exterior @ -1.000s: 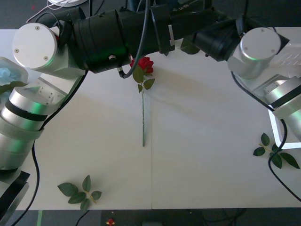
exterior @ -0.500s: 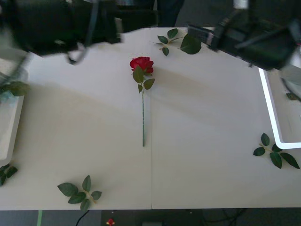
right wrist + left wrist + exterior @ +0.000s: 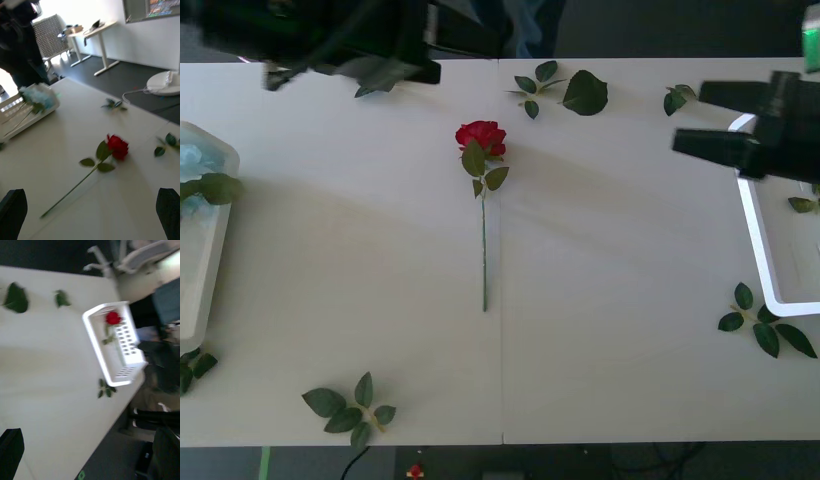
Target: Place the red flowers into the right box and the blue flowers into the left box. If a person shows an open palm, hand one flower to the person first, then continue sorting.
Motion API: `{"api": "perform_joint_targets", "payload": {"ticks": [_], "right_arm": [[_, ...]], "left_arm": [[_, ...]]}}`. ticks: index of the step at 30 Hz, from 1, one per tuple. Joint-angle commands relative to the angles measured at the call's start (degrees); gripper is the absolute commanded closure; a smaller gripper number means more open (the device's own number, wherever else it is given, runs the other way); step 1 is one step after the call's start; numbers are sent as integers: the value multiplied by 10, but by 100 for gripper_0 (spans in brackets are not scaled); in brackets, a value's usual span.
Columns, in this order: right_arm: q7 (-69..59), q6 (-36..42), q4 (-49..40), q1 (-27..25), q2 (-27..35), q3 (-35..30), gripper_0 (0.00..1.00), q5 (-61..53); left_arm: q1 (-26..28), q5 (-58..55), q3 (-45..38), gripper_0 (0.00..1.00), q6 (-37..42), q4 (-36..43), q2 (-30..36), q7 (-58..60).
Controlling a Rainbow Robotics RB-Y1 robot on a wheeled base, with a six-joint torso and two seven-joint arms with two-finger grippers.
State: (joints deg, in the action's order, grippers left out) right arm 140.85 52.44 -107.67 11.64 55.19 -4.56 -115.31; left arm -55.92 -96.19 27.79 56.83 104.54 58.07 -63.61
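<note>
A loose leaf sprig (image 3: 348,404) lies nearest, at seven o'clock on the worktop (image 3: 600,300). At centre the last red rose (image 3: 481,137) lies flat, untouched, bloom pointing to twelve. A second ago both arms crowded over it; now they have swung apart, the right gripper (image 3: 90,210) and left gripper (image 3: 86,450) both spread wide and empty. At three o'clock the right box (image 3: 112,348) holds a rose (image 3: 112,318); at nine the left box (image 3: 205,290) holds blue flowers (image 3: 37,96). That rose looks next.

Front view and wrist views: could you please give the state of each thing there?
Loose rose: lying flat on the table, ungrasped.
Right box: holds one boxed rose.
Left box: holds blue flowers.
Left end effector: open, empty, above the table.
Right end effector: open, empty, facing the loose rose.
</note>
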Motion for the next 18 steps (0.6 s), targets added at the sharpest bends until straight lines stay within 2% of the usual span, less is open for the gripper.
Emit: {"api": "perform_joint_targets", "payload": {"ticks": [1,5,13,18], "right_arm": [[-34,36,-66,-58,45,-67,0,-7],[-36,49,-109,-99,55,-101,0,-11],[-35,43,-175,-161,62,-130,0,-10],[-31,15,-200,-190,72,-132,0,-10]], "left_arm": [[-62,91,61,0,5,6,-30,119],[-83,166,115,0,12,-15,-56,186],[-87,357,118,0,167,-58,-154,268],[-87,473,116,0,252,-126,-236,277]]}}
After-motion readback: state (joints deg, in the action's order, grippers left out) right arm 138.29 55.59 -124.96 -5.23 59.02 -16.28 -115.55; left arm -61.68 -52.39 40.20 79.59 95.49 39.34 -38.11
